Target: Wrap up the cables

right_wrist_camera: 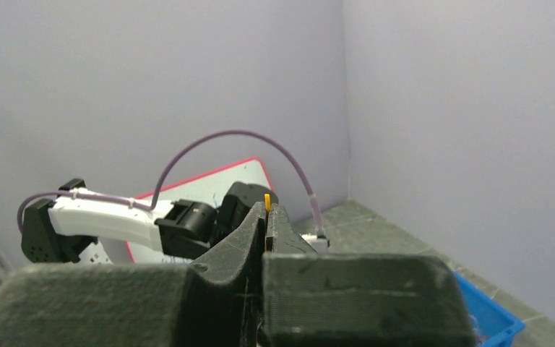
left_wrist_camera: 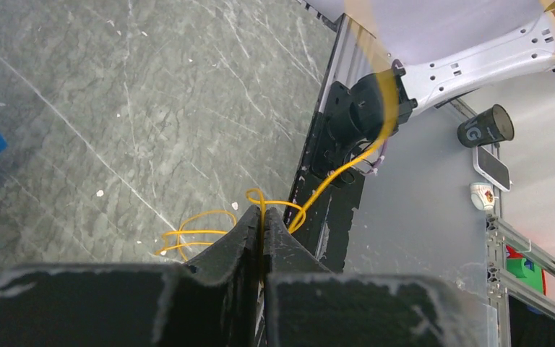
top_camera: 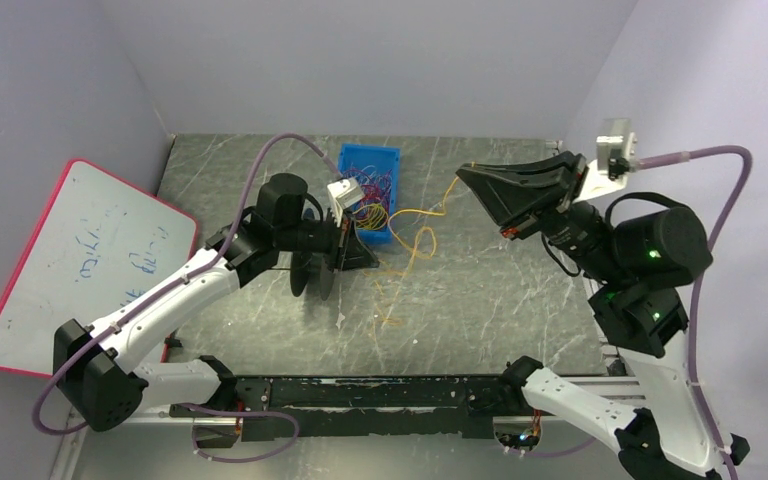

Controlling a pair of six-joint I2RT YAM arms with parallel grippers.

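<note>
1. Table [top_camera: 520, 290]: grey veined slab carrying every item below.
2. Whiteboard [top_camera: 90, 265]: red-edged, leaning at the far left, well apart from the work. No hazard judged.
3. Right gripper [right_wrist_camera: 267, 214]: raised high at the table's right side. Fingers are clenched on 1 yellow cable, with only a short stub showing above the fingertips. Risk: the bite looks shallow, so any pull along the cable's length could draw the end out.
4. Left gripper [left_wrist_camera: 263, 217]: well above the table, just beside the blue bin. Fingers are pressed together on the same yellow cable, further along its length. Risk: the cable is thin and smooth-looking, so it could slide through the pinch during winding and the turns would come out loose.
5. Blue bin [top_camera: 368, 160]: at the back centre of the table. Risk: the left gripper works close to its front wall, so a wide winding sweep could knock or shift it.
6. Cables [top_camera: 375, 205]: a mixed heap of yellow, red and purple inside the bin. Risk: a strand dragged across the heap could hook others and lift them out.
7. Yellow cable [left_wrist_camera: 388, 108]: spans the 2 grippers, and its slack lies in loose loops on the table between them. Risk: tightening while the loops overlap could cinch a knot.
</note>
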